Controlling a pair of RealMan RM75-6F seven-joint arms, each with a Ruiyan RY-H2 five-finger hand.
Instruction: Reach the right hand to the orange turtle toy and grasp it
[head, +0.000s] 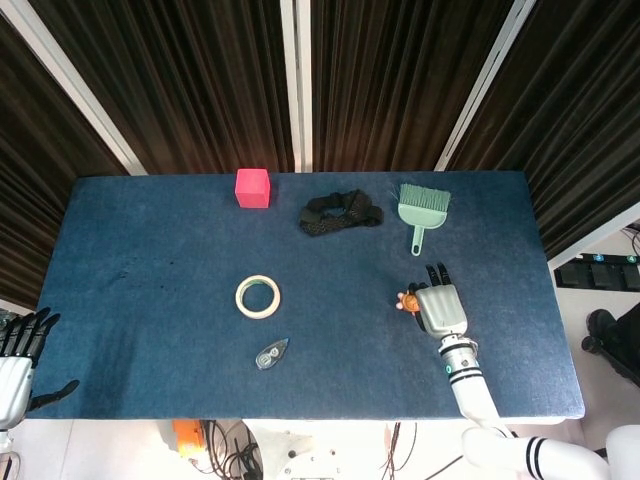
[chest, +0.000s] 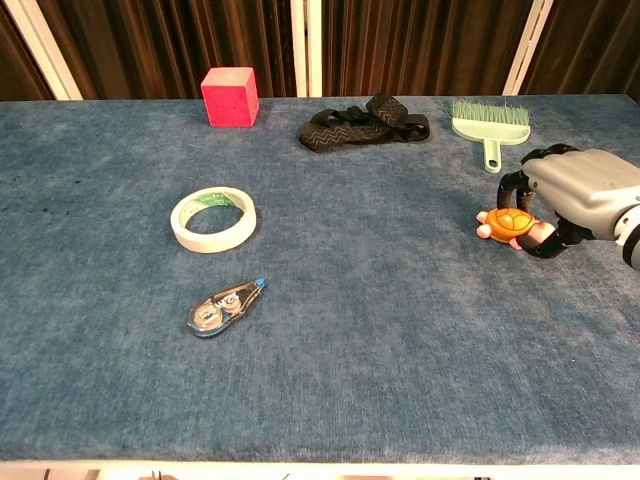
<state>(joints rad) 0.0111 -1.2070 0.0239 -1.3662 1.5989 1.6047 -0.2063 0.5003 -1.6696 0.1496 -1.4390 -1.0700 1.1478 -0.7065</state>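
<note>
The orange turtle toy (chest: 503, 222) lies on the blue table (chest: 350, 350) at the right side. My right hand (chest: 575, 195) has come over it from the right, with the fingers curled over its shell and the thumb against its head end. From the head view the right hand (head: 437, 308) covers the turtle's head end, and much of the shell shows at its left. My left hand (head: 20, 355) hangs off the table's near left corner, fingers spread and holding nothing.
A green hand brush (chest: 490, 125) lies just behind the right hand. A black strap (chest: 362, 124) and a pink cube (chest: 230, 96) sit along the far edge. A tape roll (chest: 213, 219) and a correction tape dispenser (chest: 224, 305) lie left of centre.
</note>
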